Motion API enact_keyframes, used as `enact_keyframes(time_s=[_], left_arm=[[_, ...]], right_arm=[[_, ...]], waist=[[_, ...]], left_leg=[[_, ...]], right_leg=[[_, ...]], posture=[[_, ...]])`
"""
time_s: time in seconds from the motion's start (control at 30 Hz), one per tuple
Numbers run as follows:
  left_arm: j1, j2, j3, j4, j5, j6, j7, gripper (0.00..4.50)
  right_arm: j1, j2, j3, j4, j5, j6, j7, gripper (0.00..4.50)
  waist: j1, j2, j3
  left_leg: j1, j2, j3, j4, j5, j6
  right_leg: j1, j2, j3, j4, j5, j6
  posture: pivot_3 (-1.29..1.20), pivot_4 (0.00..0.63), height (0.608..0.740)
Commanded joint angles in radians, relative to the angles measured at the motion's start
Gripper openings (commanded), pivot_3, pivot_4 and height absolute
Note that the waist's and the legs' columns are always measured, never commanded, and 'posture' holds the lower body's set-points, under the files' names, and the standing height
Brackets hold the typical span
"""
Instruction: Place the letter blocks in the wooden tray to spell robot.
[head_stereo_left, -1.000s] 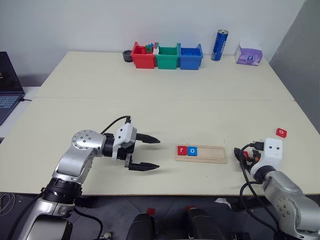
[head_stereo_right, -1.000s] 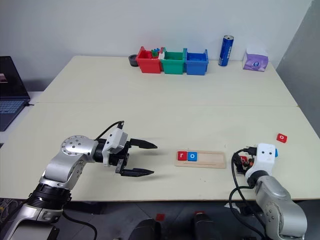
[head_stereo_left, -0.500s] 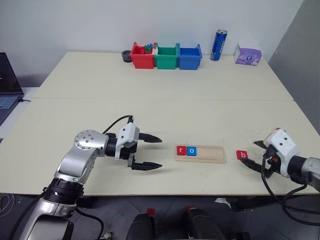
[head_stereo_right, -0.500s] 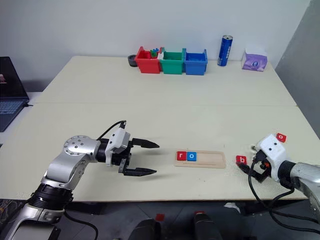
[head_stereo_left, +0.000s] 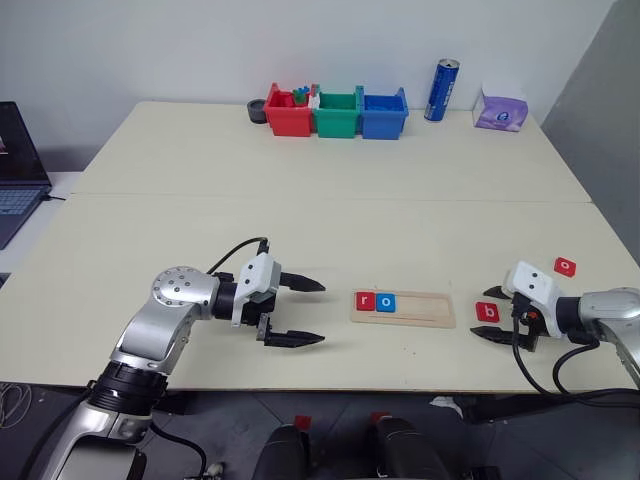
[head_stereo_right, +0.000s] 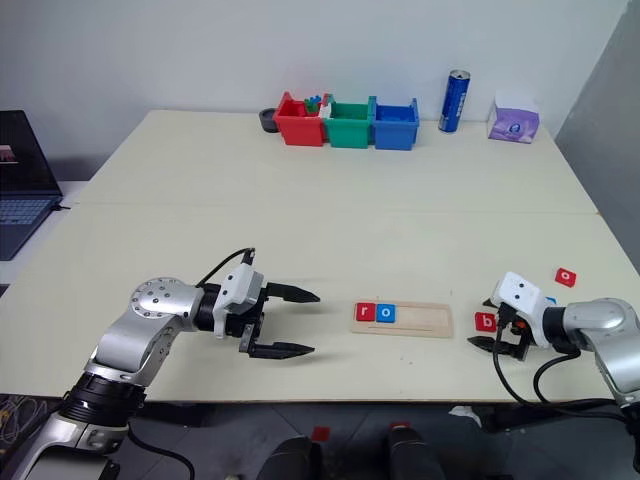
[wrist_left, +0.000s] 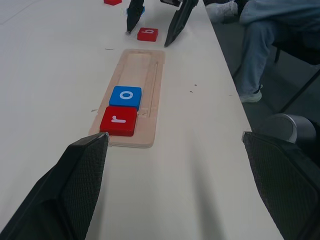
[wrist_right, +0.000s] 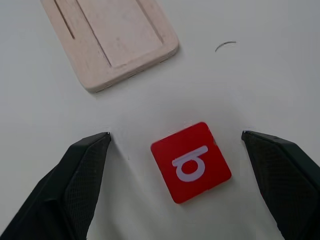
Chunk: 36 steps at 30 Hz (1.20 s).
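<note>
- One wooden tray lies on the table; I take it as my landmark.
- Two letter blocks sit inside it at its left end, touching: red "r", then blue "o".
- Two red blocks lie outside, right of the tray: "b" just beside its right end, "o" farther right and back.
- My right gripper straddles the "b", jaws spread, not touching.
- My left gripper hangs left of the tray, jaws released, empty.
</note>
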Motion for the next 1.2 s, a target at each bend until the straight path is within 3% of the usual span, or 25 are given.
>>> enact_keyframes(time_s=[0.03,0.07,0.17,0.4,0.43,0.57,0.7,0.93,1.2], left_arm=[[-0.004,0.008,0.009,-0.043,-0.002,-0.011,0.005,4.5],[-0.008,0.006,0.007,-0.043,-0.001,-0.008,0.007,4.5],[-0.018,0.003,0.005,-0.044,-0.002,0.001,0.012,4.5],[-0.021,0.011,0.011,-0.054,-0.005,0.016,0.017,4.5],[-0.02,0.013,0.012,-0.056,-0.005,0.016,0.017,4.5],[0.002,0.026,0.027,-0.052,-0.008,0.007,0.019,4.5],[0.03,0.038,0.034,-0.042,-0.005,-0.018,0.014,4.5],[0.054,0.046,0.032,-0.016,0.008,-0.064,0.015,4.5],[0.072,0.048,0.037,-0.005,0.015,-0.094,0.015,4.5]], right_arm=[[-0.022,-0.022,0.011,0.028,-0.021,-0.009,0.044,4.47],[-0.026,-0.02,0.012,0.034,-0.024,-0.008,0.048,4.47],[-0.032,-0.013,0.012,0.043,-0.028,-0.006,0.052,3.92],[-0.039,-0.031,-0.036,-0.013,0.004,0.018,0.064,1.56],[-0.04,-0.038,-0.043,-0.028,0.012,0.025,0.07,1.46],[-0.053,-0.038,-0.068,-0.232,0.125,0.146,0.093,1.47],[-0.105,0.018,0.004,-0.351,0.137,0.233,0.042,1.47],[-0.22,0.136,0.159,-0.309,0.06,0.302,-0.043,1.47],[-0.28,0.174,0.241,-0.226,-0.004,0.267,-0.047,1.47]], waist=[[0.0,0.0,0.0],[0.0,0.0,0.0],[0.0,0.0,0.0],[0.0,0.0,0.0],[0.0,0.0,0.0],[-0.001,0.001,0.001],[-0.004,0.001,0.001],[0.002,0.001,0.001],[0.002,0.001,0.001]], left_leg=[[0.0,0.0,0.0,0.0,0.0,0.0],[0.0,0.0,0.0,0.0,0.0,0.0],[0.0,0.0,0.0,0.0,0.0,0.0],[0.0,0.0,0.0,0.0,0.0,0.0],[0.0,0.0,0.0,0.0,0.0,0.0],[0.0,0.0,-0.001,0.0,0.0,0.0],[0.001,0.001,-0.003,0.0,0.0,0.0],[0.0,0.0,-0.002,0.0,0.0,0.0],[-0.001,0.0,-0.002,0.0,0.0,0.0]], right_leg=[[0.0,0.0,0.0,0.0,0.0,0.0],[0.0,0.0,0.0,0.0,0.0,0.0],[0.0,0.0,0.0,0.0,0.0,0.0],[0.0,0.0,0.0,0.0,0.0,0.0],[0.0,0.0,0.0,0.0,0.0,0.0],[0.0,0.0,0.0,0.0,0.0,0.0],[0.0,0.0,0.0,0.001,0.0,0.0],[0.0,-0.002,0.0,0.0,0.0,0.0],[-0.001,-0.002,-0.002,0.0,0.002,-0.004]], posture=[[0.0,0.15,0.74],[0.0,0.15,0.74],[0.0,0.15,0.74],[0.0,0.15,0.74],[0.0,0.15,0.74],[0.0,0.15,0.74],[0.0,0.15,0.74],[0.0,0.15,0.74],[0.0,0.15,0.74]])
